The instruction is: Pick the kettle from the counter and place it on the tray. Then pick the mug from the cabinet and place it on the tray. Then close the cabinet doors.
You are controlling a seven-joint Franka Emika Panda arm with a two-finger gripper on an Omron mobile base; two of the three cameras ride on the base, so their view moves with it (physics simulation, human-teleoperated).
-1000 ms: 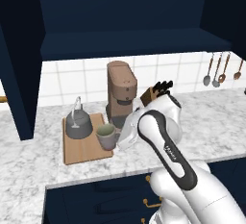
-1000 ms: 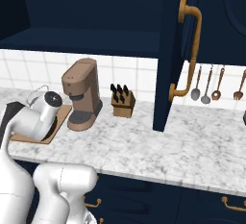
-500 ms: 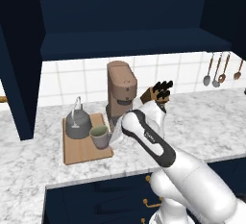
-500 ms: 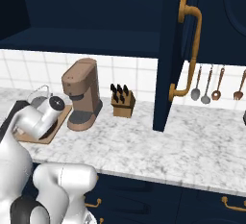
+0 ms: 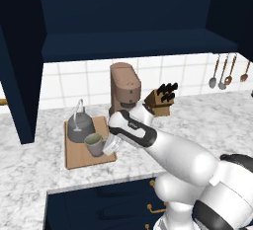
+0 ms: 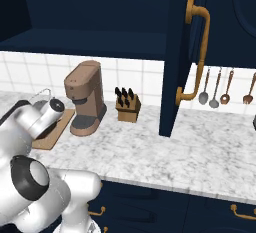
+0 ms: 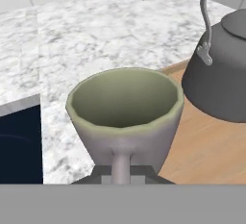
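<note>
The dark grey kettle [image 5: 80, 128] stands on the back left of the wooden tray [image 5: 88, 159], which lies on the marble counter [image 5: 29, 174]. My gripper [image 5: 109, 146] is shut on the side handle of the grey-beige mug [image 5: 94, 144], holding it upright over the tray, just right of the kettle. I cannot tell whether the mug touches the board. In the hand view the mug [image 7: 125, 107] is close in front, with the kettle [image 7: 221, 79] to its right and the tray [image 7: 206, 155] below. The cabinet [image 5: 128, 21] is open, with one door [image 5: 20, 76] at the left and another door [image 6: 182, 52] at the right.
A tall brown coffee machine [image 5: 124, 90] stands just behind the tray, with a knife block [image 5: 159, 100] to its right. Utensils [image 5: 222, 76] hang on the tiled wall farther right. Navy drawers [image 5: 108, 204] run under the counter's front edge.
My arm has carried the mug leftward and a little lower, from beside the coffee machine to a spot over the tray next to the kettle. The kettle has not moved.
</note>
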